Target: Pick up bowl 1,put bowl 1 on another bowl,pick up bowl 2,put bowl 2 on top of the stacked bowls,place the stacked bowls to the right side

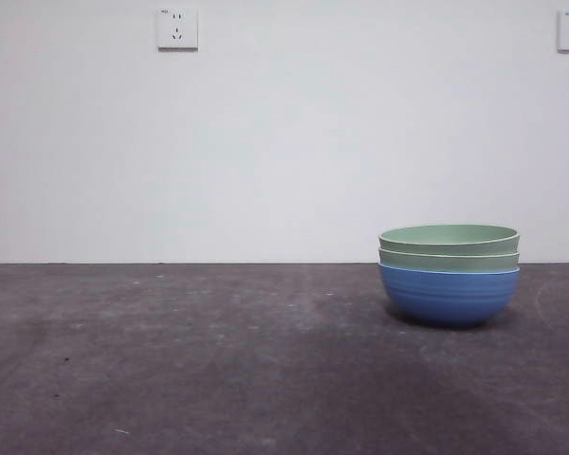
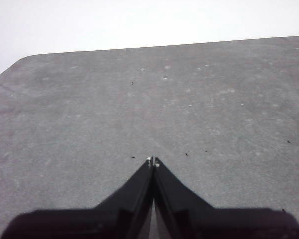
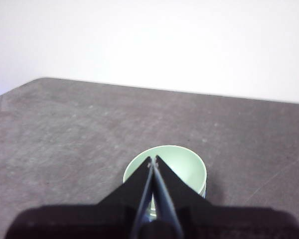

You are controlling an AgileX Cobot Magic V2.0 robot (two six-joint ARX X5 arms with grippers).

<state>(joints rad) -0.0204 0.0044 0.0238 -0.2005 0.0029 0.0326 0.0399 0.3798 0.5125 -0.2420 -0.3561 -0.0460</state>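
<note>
The stacked bowls (image 1: 449, 273) stand on the right part of the table: a blue ribbed bowl (image 1: 449, 296) at the bottom with two pale green bowls (image 1: 449, 237) nested in it. No arm shows in the front view. From the right wrist view I look down on the top green bowl (image 3: 182, 169); my right gripper (image 3: 153, 159) is drawn back well short of the bowls, jaws shut and holding nothing. My left gripper (image 2: 153, 160) is shut over bare table, with no bowl in its view.
The dark grey table (image 1: 190, 360) stretches left of the stack. A white wall with two sockets (image 1: 177, 28) stands behind. The left wrist view shows the table's rounded corner (image 2: 20, 62).
</note>
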